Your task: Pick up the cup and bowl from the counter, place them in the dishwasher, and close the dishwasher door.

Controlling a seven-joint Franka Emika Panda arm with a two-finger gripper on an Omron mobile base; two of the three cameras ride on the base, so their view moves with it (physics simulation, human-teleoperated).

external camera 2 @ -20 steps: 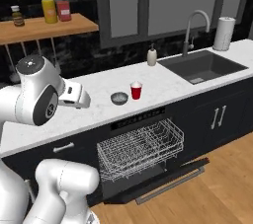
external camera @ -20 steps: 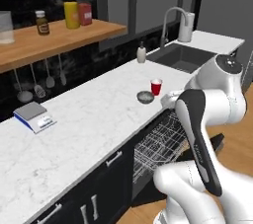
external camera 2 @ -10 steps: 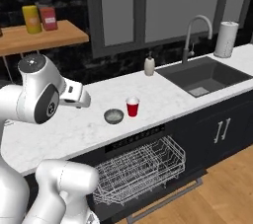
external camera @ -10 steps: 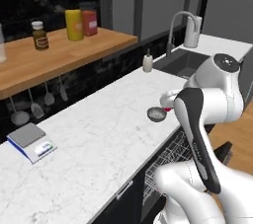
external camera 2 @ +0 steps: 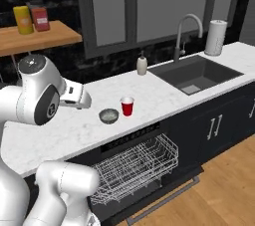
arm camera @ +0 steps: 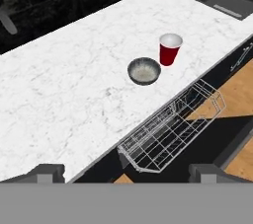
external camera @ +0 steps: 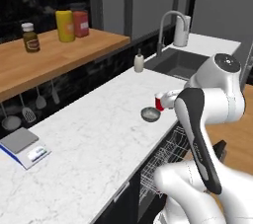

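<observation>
The red cup (external camera 2: 127,106) stands upright on the white marble counter (external camera 2: 164,93), with the grey bowl (external camera 2: 109,116) just to its left. In the hand view the bowl (arm camera: 144,70) and cup (arm camera: 170,49) lie ahead of my gripper (arm camera: 126,172), which hovers open and empty above the counter's (arm camera: 64,80) front edge. My arm hides part of the cup (external camera: 159,101) in the left base view; the bowl (external camera: 150,114) is beside it. Below, the dishwasher (external camera 2: 134,168) stands open, its white rack (arm camera: 170,129) pulled out and the dishwasher door (external camera 2: 164,192) folded down.
A soap dispenser (external camera 2: 142,64) stands by the dark sink (external camera 2: 196,73) with its faucet (external camera 2: 183,33) and a paper towel roll (external camera 2: 215,37). A kitchen scale (external camera: 23,146) sits far left. The wooden shelf (external camera: 64,50) holds jars.
The whole picture has shifted as the base drove along the counter: cup and bowl now sit closer in front of me. The arm's pose and the open gripper look unchanged.
</observation>
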